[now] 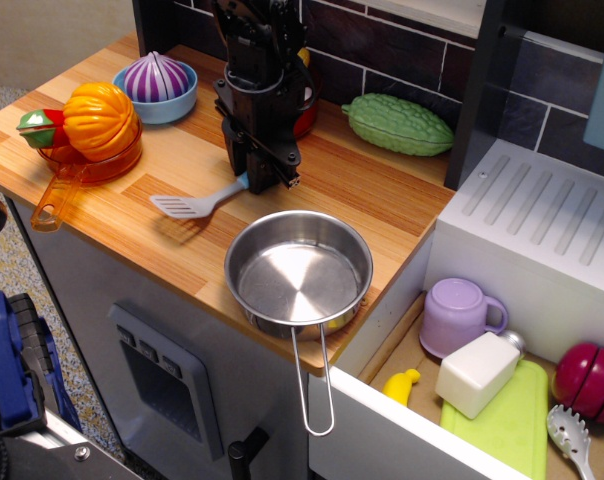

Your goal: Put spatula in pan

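The spatula (187, 206) has a slotted grey-white head and a light blue handle. It hangs tilted just above the wooden counter (372, 195), with its shadow under the head. My gripper (264, 180) points down and is shut on the end of the spatula's handle. The shiny steel pan (299, 272) stands at the counter's front edge, right of and in front of the gripper. Its wire loop handle (317, 385) sticks out over the edge. The pan holds nothing.
An orange transparent pan (57, 185) with a toy pumpkin (99, 118) stands at the left. A blue bowl (159, 107) holds a purple onion. A green gourd (397, 123) lies at the back. The drawer at right holds a purple cup (460, 315), a white bottle (477, 372) and a grey pasta spoon (572, 435).
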You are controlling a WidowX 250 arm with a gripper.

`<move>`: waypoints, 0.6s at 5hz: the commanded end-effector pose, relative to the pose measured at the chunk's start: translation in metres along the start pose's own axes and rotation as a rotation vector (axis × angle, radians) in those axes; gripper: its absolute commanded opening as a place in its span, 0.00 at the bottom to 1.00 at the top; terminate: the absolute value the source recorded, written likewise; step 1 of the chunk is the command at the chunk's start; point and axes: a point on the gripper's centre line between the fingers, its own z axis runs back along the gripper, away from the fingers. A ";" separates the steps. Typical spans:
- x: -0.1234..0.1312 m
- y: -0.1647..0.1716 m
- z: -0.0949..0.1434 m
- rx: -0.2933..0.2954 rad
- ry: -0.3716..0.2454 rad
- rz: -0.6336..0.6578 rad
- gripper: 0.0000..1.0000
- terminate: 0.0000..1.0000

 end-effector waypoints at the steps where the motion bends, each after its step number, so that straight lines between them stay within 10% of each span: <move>1: -0.005 0.011 0.043 0.050 0.034 -0.020 0.00 0.00; 3: -0.020 -0.023 0.081 0.025 0.122 0.093 0.00 0.00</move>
